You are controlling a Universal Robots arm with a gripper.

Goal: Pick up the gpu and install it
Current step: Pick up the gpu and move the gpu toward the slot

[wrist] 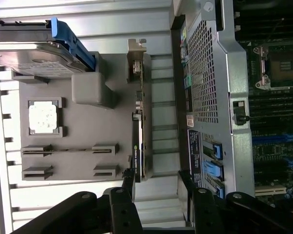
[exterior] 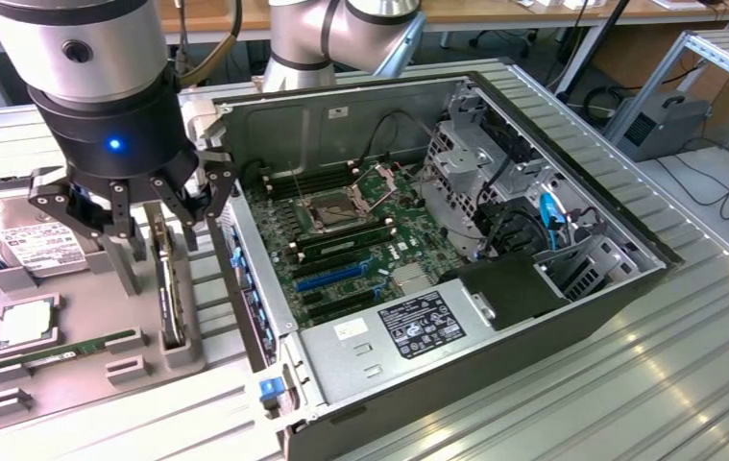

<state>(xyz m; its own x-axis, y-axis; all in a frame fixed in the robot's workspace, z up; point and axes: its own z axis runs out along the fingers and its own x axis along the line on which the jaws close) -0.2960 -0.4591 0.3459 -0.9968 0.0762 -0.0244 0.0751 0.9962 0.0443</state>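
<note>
- The gpu (exterior: pixel 168 283), a thin dark card, stands on its long edge in a slot of a grey parts tray (exterior: pixel 76 384), just beside the outer wall of an open computer case (exterior: pixel 570 288).
- In the wrist view the gpu (wrist: pixel 139 131) shows edge-on, with its silver bracket (wrist: pixel 137 56) at the end farthest from the claw.
- The gripper (exterior: pixel 146 221) hangs directly above the card, its black fingers spread wide and holding nothing.
- In the wrist view the gripper (wrist: pixel 156 181) has one finger (wrist: pixel 128 178) close beside the card's near end and the other out toward the case wall. Whether that finger touches the card cannot be told.
- Also on the tray (wrist: pixel 78 126), toward the exterior view's left of the card: a hard drive (exterior: pixel 25 240) with a white label, propped up at a tilt; a square processor chip (exterior: pixel 29 322) lying flat; and a narrow green memory stick (exterior: pixel 63 353) in its own holders.
- The case lies on its side with the panel off, showing a green motherboard (exterior: pixel 338 254), an empty processor socket (exterior: pixel 334 206), and a power supply (exterior: pixel 422 327) with a dark label.
- Tray and case both rest on a ribbed metal table (exterior: pixel 620 384).
</note>
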